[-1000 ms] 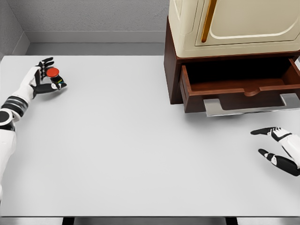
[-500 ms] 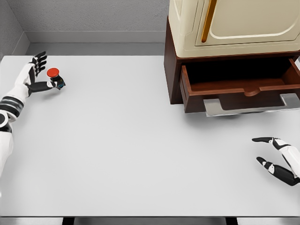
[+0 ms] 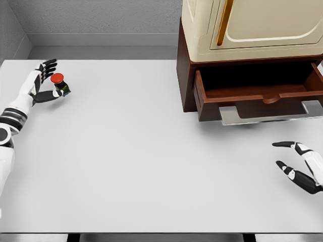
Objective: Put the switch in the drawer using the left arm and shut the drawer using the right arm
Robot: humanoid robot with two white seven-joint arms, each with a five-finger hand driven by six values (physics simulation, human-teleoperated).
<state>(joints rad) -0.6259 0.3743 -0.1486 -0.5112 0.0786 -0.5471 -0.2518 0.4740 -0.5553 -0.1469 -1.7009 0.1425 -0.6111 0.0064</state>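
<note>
The switch (image 3: 59, 84) is sitting at the table's (image 3: 131, 151) far left, beside the left hand (image 3: 39, 83). The thumb is reaching its base and the fingers (image 3: 48, 66) are fanning behind its red cap; whether they are gripping is unclear. The right hand (image 3: 300, 166), spread and empty, is running off the right edge. The drawer (image 3: 257, 93) is standing open, its right end cropped, its inside in shadow.

Both arms are glossy white shells with black joints. The left hand (image 3: 39, 80), at ten o'clock, has a white back and black fingers above a black-and-white banded wrist. The right hand (image 3: 300, 165), at four o'clock, has black fingers with white segments.
</note>
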